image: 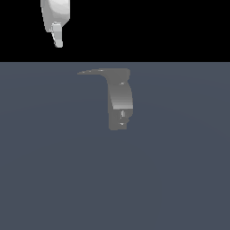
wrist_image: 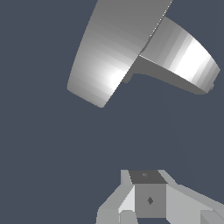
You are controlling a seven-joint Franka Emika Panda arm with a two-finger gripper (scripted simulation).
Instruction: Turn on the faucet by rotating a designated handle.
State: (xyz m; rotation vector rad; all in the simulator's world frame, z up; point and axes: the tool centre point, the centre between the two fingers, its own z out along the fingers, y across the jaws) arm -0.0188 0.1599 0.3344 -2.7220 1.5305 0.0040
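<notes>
My pincer (image: 58, 41) hangs high in the exterior view, up toward that view's left, well apart from the faucet (image: 119, 101) and touching nothing. Only 1 pale fingertip (image: 57, 36) shows there below the white wrist, so I cannot tell from that view whether my fingers are apart or together. In the wrist view the pincer (wrist_image: 148, 199) appears as grey blocks packed close at the frame's edge, with nothing between them, but the tips are cut off, so I still cannot tell.

The faucet stands upright on the flat blue-grey floor (image: 179, 179), near the middle of the exterior view. Its handle (image: 94, 72) sticks out sideways from the top, tapering to a point toward the exterior view's left. In the wrist view the faucet (wrist_image: 118, 48) fills the far part of the frame, apart from my pincer.
</notes>
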